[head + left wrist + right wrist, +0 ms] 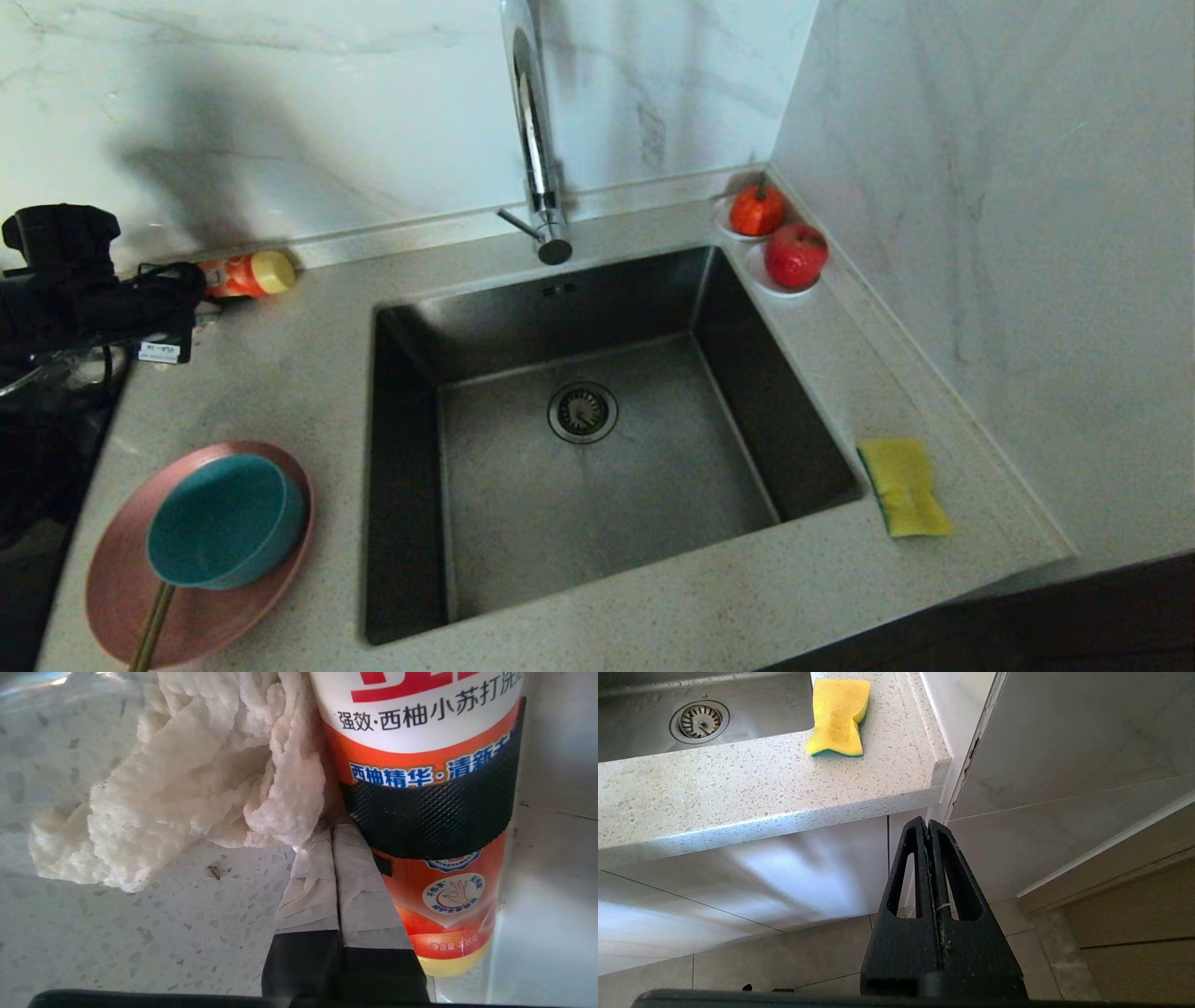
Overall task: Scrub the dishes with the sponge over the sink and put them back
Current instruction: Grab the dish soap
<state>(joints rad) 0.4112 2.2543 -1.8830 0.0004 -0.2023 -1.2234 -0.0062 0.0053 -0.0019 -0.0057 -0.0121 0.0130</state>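
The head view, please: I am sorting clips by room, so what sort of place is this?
Most likely a home kitchen counter: a deep steel sink with a tall chrome tap set in a speckled worktop, a yellow sponge beside it, and a teal bowl on a pink plate.

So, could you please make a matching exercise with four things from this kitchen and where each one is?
Things:
1. teal bowl
2. sponge
3. red fruit
4. drain strainer

Places:
A. floor of the sink
B. counter right of the sink
C. on the pink plate
D. saucer in the back corner

Pairs: 1-C, 2-B, 3-D, 4-A
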